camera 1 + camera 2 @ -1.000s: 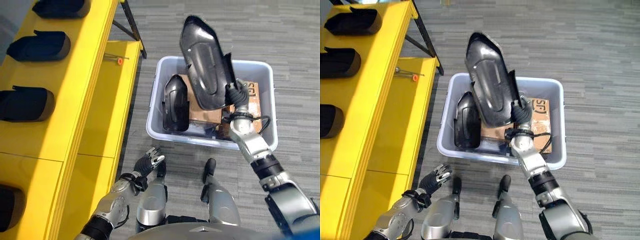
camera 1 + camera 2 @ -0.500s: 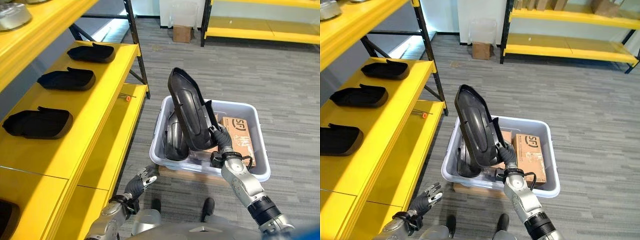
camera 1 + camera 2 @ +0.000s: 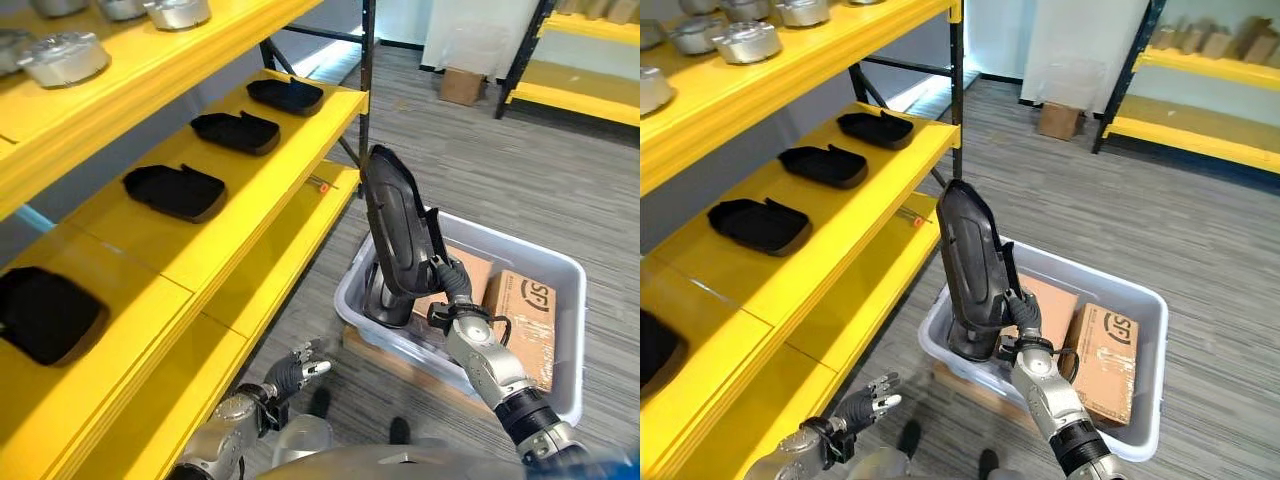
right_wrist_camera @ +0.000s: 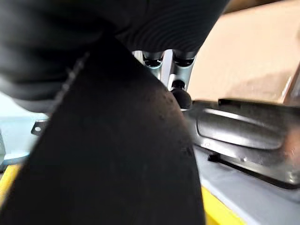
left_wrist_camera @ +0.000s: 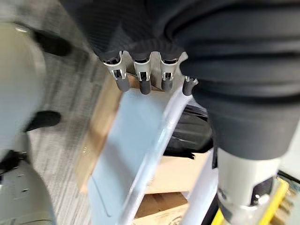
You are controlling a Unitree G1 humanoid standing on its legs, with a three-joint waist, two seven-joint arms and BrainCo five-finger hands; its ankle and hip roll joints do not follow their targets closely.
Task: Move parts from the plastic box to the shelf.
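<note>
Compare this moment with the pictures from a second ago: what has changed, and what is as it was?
The camera has tipped up, so more of the yellow shelf shows. The right hand stays shut on the black part, now held more upright over the plastic box. Nothing was let go. The left hand stays low and open. A second black part and the cardboard boxes remain in the box.
</note>
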